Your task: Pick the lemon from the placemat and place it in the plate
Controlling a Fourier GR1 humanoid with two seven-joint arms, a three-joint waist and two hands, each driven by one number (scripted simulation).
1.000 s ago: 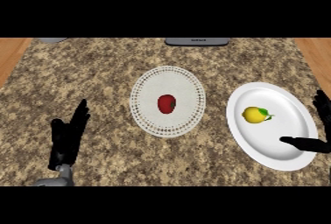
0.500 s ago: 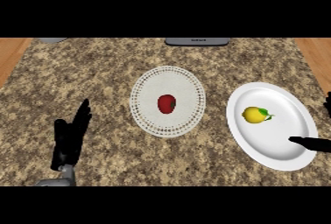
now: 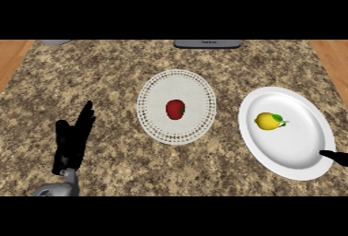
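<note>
Already the lemon (image 3: 269, 121) lies in the white plate (image 3: 306, 159), a little left of the plate's middle, with its small green leaf to the right side. It touches no hand. So I judge that the placing step is done, and what is in hand now is only the taking away of the right arm.

Of the right hand (image 3: 335, 157) only a dark tip shows at the right edge of the view, over the lower right part of the plate's rim. It holds nothing that I can see, but whether its fingers are straight or curled I cannot tell, because most of the hand is out of the view.

The left hand (image 3: 71, 140) rests at the lower left over the stone counter (image 3: 102, 73), fingers straight and pointing up, released, holding nothing, well apart from both the plate and the mat.

The round pale placemat (image 3: 153, 117) with a dotted border lies in the middle of the counter, just beside the plate. On its middle sits a small red fruit (image 3: 175, 109), which I cannot name surely. No lemon is on the mat.

For the next move I think little is needed: the right arm should draw away without touching the plate's rim, so that the plate and the lemon do not shift.
</note>
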